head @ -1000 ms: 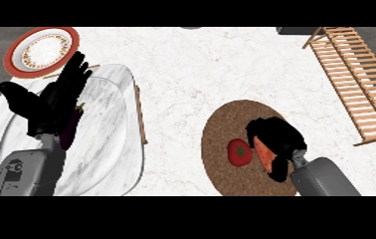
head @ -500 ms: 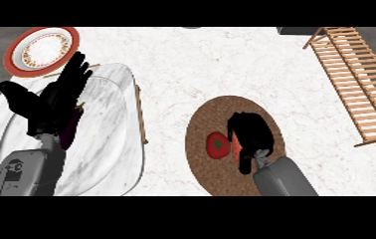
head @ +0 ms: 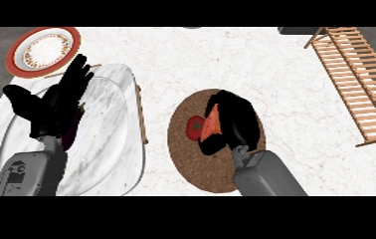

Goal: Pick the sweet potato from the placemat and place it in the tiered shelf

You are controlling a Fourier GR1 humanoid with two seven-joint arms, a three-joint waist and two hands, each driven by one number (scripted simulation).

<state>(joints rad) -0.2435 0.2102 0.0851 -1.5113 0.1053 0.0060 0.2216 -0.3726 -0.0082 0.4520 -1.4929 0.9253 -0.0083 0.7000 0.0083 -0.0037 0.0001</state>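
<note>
**Mia:** In the head view, what is the right hand (head: 234, 119) doing?

**Ben:** It is sliding further left over the round brown placemat (head: 192, 169). A moment back it was sitting more to the right side of the mat. Now its fingers are curling around an orange wedge-shaped thing, which I think is the sweet potato (head: 215, 123).

**Mia:** So is it picking it up?

**Ben:** It looks like it has closed on it, and the sweet potato is moving along in its grip above the placemat. A round red thing (head: 195, 127) is touching it on the left.

**Mia:** And the left hand (head: 55, 103)?

**Ben:** It is resting at the left, fingers straight and spread, holding nothing. It is staying where it was.

**Mia:** Where is the sweet potato going?

**Ben:** To the tiered shelf (head: 351, 78), made of light wooden slats, well apart at the right edge.

**Mia:** What do things look like?

**Ben:** The counter (head: 220, 59) is looking like smooth pale marble. The mat is looking rough and speckled. A plate (head: 22, 44) with a red rim is sitting up in the left corner
</note>
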